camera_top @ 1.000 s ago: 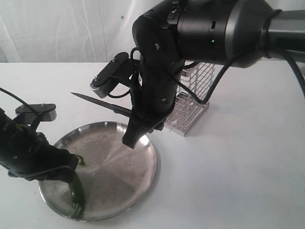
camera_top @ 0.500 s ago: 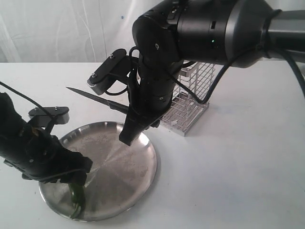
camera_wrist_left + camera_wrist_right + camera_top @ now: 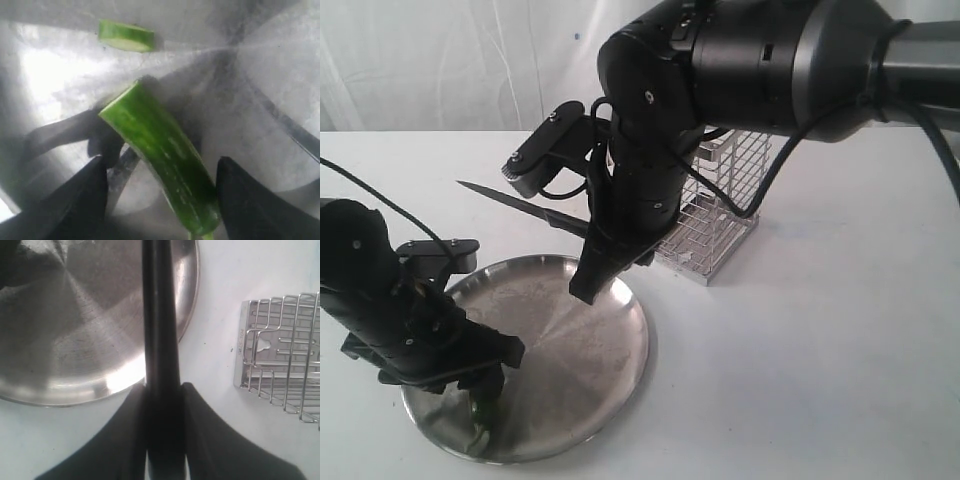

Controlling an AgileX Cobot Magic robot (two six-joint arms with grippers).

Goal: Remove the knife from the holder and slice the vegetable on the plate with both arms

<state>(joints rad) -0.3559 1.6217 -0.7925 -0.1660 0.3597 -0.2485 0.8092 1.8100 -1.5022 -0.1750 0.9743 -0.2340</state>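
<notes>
Step in hand: slicing. Judged from the plate, one cut is made, since a short slice [image 3: 125, 36] lies apart from the main piece at upper left of the left wrist view.
Vegetable: the vegetable [image 3: 160, 155] lies flat on the plate [image 3: 570, 340], at the plate's lower left in the exterior view. Its pale cut end faces the slice.
Left gripper: the left gripper [image 3: 161, 162] hangs low over the plate, jaws spread wide and holding nothing.
Vegetable relative to fingers: the piece lies diagonally between the two fingers [image 3: 75, 200]. Its stem end runs into the gap and its cut end sticks out past the tips. A strip of plate shows only on the left side; on the right the piece's edge meets the finger.
Right gripper: the right gripper [image 3: 162, 405] is clamped on the knife [image 3: 160, 315], with a finger pressed on each side of it.
Knife position: held above the plate's upper rim in the exterior view, tip pointing to upper left, clear of the vegetable.
Holder: the holder [image 3: 720, 215] stands at centre right of the exterior view, just off the plate.
Next move, judged: close the left fingers on the stem end to pin the piece. Then lower the blade across the exposed cut end, clear of the fingers.
</notes>
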